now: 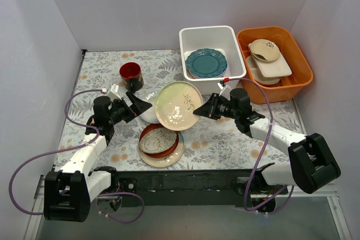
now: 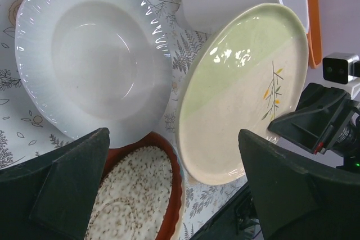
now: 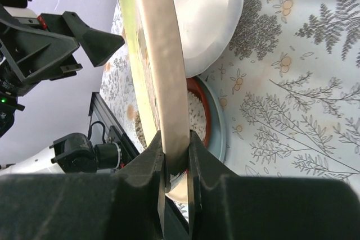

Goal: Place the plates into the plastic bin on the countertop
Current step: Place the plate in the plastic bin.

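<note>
From above, the right gripper [image 1: 198, 111] pinches the right rim of the cream-and-green plate [image 1: 177, 105], which is tilted up off the countertop [image 1: 225, 139]. The plastic bin [image 1: 183, 40] stands just behind those jaws. The left gripper [image 1: 147, 106] gapes wide just beside the plate's opposite edge, holding nothing. In the left wrist view, the plate stands beyond the spread fingers [image 2: 73, 178], beside a white plate [image 2: 90, 54]. In the right wrist view, both jaws clamp the plate's rim.

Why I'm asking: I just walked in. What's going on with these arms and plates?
The right gripper has its fingers shut on the rim of a cream-and-green plate, holding it tilted above the countertop. The left gripper is open beside it, holding nothing. A teal plate lies in the white plastic bin; a stack of plates waits on the countertop.
</note>
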